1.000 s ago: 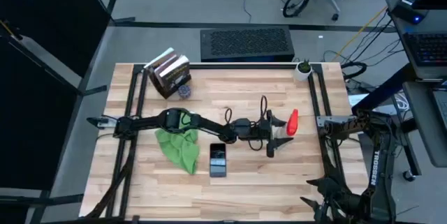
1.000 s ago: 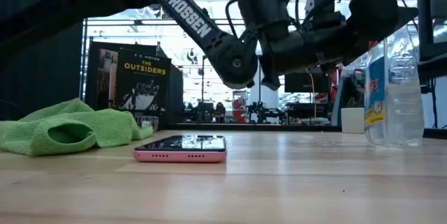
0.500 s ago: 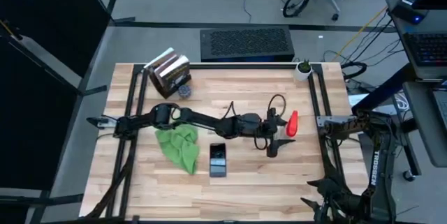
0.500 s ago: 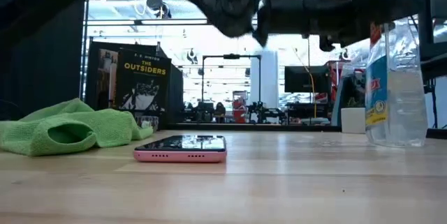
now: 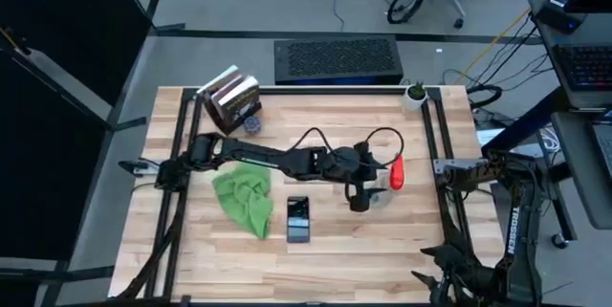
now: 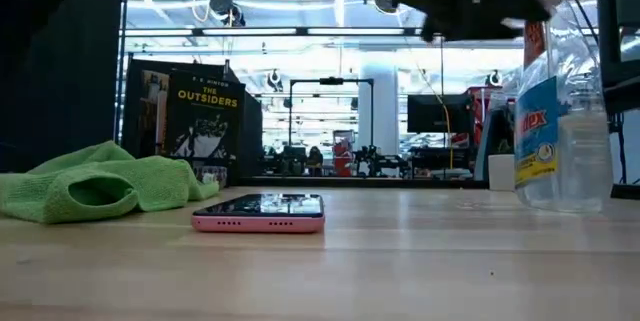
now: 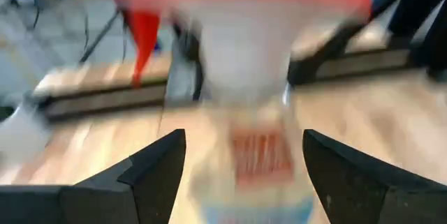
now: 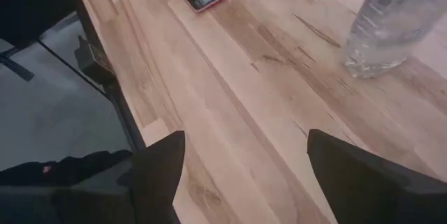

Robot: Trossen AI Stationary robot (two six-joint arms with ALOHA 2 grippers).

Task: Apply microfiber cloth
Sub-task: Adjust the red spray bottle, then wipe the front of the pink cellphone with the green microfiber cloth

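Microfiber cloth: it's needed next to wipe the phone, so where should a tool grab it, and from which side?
Likely best from straight above, pinching the raised rolled fold of the microfiber cloth. It lies bunched and crumpled beside the phone, so its flat edges hug the table and offer little to pinch.

High view straight down; low view table-level; both share phone [image 5: 298, 219] [image 6: 259, 212], bottle [image 5: 382, 190] [image 6: 558, 121]
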